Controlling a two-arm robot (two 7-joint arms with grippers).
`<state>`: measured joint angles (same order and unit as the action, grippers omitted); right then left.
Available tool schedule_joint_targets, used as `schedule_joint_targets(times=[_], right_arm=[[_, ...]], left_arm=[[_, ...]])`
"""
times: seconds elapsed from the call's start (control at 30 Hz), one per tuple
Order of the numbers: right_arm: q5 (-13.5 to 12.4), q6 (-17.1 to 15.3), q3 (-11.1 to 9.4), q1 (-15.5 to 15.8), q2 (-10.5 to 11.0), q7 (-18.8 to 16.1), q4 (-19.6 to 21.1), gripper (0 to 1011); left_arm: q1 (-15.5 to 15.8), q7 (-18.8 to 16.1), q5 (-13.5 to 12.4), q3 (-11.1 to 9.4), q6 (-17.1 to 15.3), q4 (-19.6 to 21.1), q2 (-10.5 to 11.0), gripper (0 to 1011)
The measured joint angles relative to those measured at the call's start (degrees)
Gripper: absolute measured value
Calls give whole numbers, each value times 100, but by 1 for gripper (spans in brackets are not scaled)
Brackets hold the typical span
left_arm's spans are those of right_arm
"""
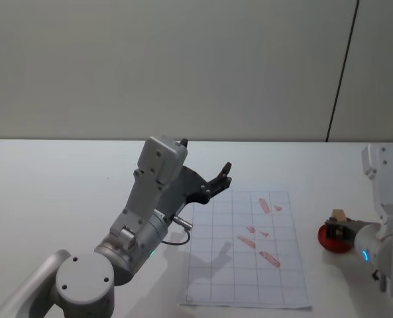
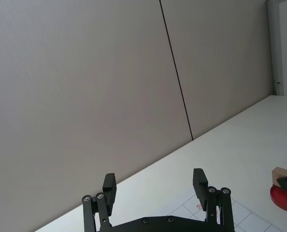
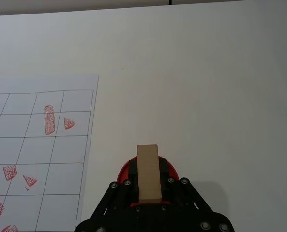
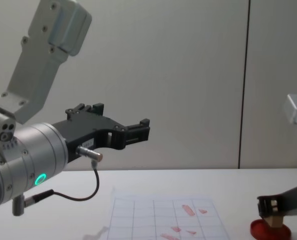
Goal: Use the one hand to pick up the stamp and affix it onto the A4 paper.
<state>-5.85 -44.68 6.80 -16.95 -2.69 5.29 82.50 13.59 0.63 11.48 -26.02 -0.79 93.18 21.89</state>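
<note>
Fingers of our right gripper [image 1: 340, 228] pinch the stamp [image 3: 148, 171] upright on the ink pad [image 1: 326, 242], right of the paper [image 1: 249, 291]; we judge it grasped, not yet pressed there. Our left gripper [image 2: 155, 186] hangs spread over the paper's left edge.

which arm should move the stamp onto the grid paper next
Right: the right gripper is shut on the stamp at the ink pad, beside the A4 paper. The left gripper hangs open, empty.
</note>
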Motion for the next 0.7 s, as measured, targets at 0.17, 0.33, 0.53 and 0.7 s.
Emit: schedule_joint_targets(times=[0.17, 0.33, 0.53, 0.7], right_arm=[[40, -54, -6, 30, 10, -58, 54, 221], [93, -190, -18, 62, 19, -105, 110, 221], [112, -315, -39, 67, 11, -108, 127, 221], [126, -419, -61, 52, -7, -88, 110, 221]], left_arm=[[0, 0, 0, 0, 0, 0, 0, 1002], [0, 0, 0, 0, 0, 0, 0, 1002], [0, 0, 0, 0, 0, 0, 0, 1002], [0, 0, 0, 0, 0, 0, 0, 1002]])
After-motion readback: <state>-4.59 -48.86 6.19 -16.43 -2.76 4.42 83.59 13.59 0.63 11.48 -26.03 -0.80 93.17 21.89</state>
